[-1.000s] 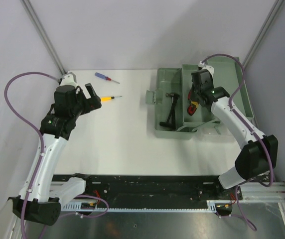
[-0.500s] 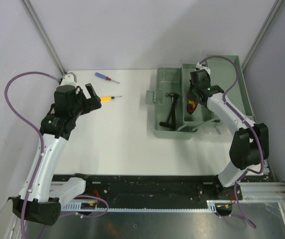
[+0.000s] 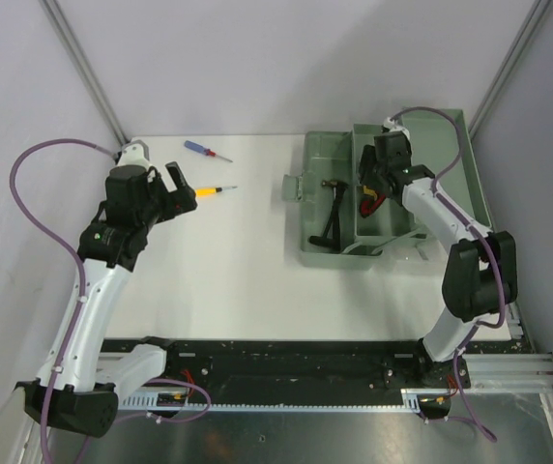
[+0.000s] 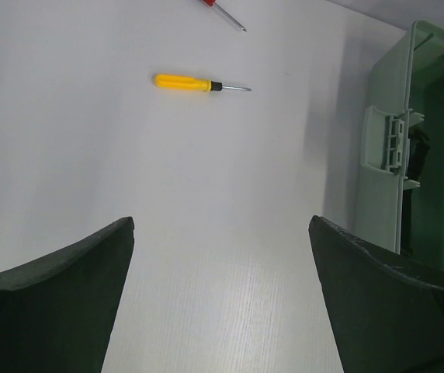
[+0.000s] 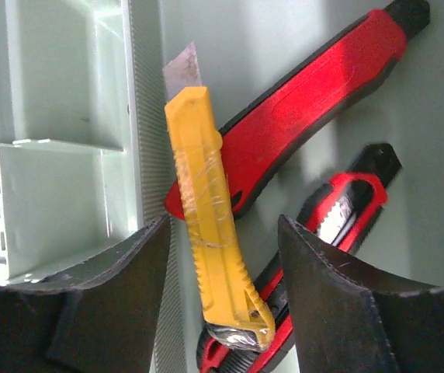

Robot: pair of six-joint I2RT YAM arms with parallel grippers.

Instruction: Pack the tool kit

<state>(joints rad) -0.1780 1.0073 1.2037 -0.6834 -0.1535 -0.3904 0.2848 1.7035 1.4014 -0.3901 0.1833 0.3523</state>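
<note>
Toolbox (image 3: 317,155) is seen open at the far right corner of the tabletop (image 3: 247,261), a hammer (image 3: 334,208) laid inside. In its tray (image 3: 399,230) a yellow knife (image 5: 210,225) is laid across a red knife (image 5: 307,116). The right gripper (image 5: 222,264) is held above, fingers spread, nothing grasped. The left gripper (image 4: 222,227) is likewise spread and empty near the left edge, two screwdrivers (image 4: 183,81) lying beyond.

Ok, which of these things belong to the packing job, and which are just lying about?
Job:
toolbox
hammer
yellow knife
big red knife
small red knife
yellow screwdriver, on the table
blue screwdriver, on the table

Not the job:
purple cables
black rail at the near edge
</note>
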